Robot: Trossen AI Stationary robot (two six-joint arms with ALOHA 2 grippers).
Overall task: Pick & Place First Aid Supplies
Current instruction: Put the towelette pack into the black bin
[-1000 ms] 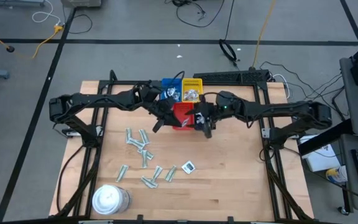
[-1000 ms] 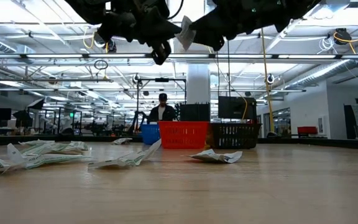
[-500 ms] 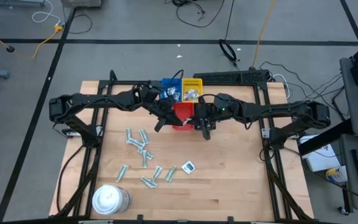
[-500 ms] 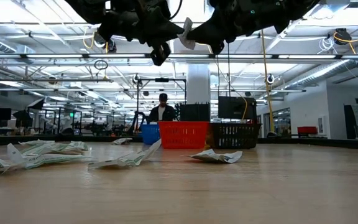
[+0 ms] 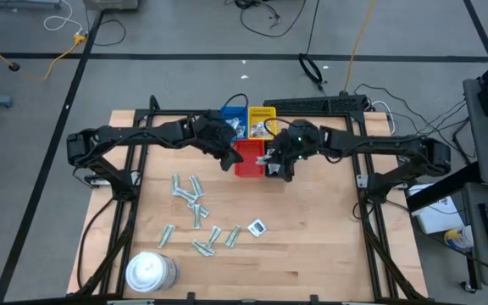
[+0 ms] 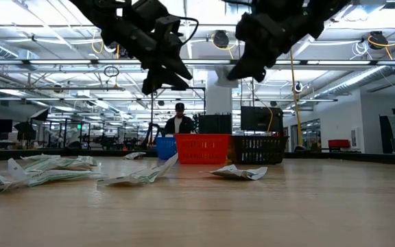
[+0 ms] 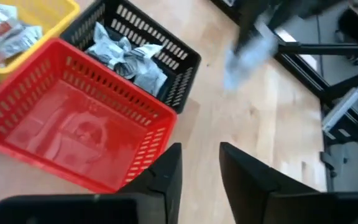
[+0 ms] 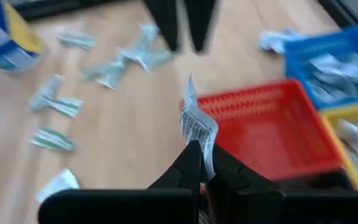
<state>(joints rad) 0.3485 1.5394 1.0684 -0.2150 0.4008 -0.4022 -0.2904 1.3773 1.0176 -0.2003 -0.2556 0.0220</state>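
packet (image 8: 196,127) | pinched in right pincer (image 8: 207,163) | above red tray (image 8: 272,124)

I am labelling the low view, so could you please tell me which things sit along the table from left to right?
Pale strip packets → blue tray → red tray → white packet → black tray.

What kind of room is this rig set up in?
Probably a big open lab or workshop: long ceiling lights and exposed pipes overhead, rows of equipment racks behind the table, and cables across a taped concrete floor.
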